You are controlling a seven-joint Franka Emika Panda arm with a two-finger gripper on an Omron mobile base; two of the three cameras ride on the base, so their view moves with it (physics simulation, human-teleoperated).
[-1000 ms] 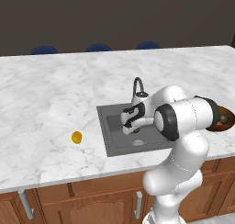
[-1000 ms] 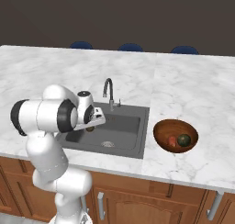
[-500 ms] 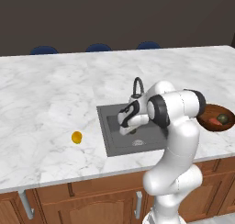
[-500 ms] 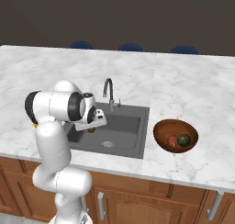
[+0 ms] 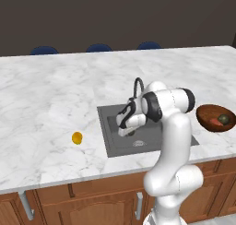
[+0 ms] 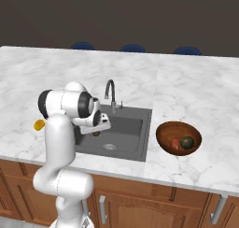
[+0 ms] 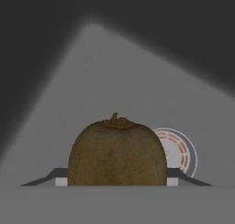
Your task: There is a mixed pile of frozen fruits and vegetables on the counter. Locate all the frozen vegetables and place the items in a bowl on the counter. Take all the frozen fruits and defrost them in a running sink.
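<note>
The white arm rises from the lower right of the left base view, bends at a dark elbow near frame centre and reaches left and down, so the gripper [image 5: 124, 131] hangs over the left part of the dark grey sink [image 5: 115, 148]. In the right base view the same arm climbs from the lower left, folds at the shoulder and pushes its hand toward centre, where the gripper [image 6: 96, 130] sits just above the basin floor.

In the hand view an olive-brown kiwi [image 7: 117, 153] takes up the lower centre, rough-skinned, with a small stem nub on top. The 2 fingertips [image 7: 60, 181] peek out at either side of it, open beside its flanks: the gripper is not clamped on the fruit. Behind it, right of centre, shows the round drain [image 7: 180, 154] with reddish slots, on the grey basin floor.

A yellow-orange ball [image 5: 77, 138] lies alone on the white marble counter [image 5: 50, 99] at middle left of the left base view, well apart from the sink. The curved dark faucet [image 6: 110, 92] stands at the basin's far edge, just beyond the hand. At right of the right base view the wooden bowl [image 6: 164, 130] holds a red-orange piece [image 6: 175, 144] and a dark green ball [image 6: 187, 142], side by side. 3 blue chair backs [image 5: 98, 48] line the far edge, top of frame.
</note>
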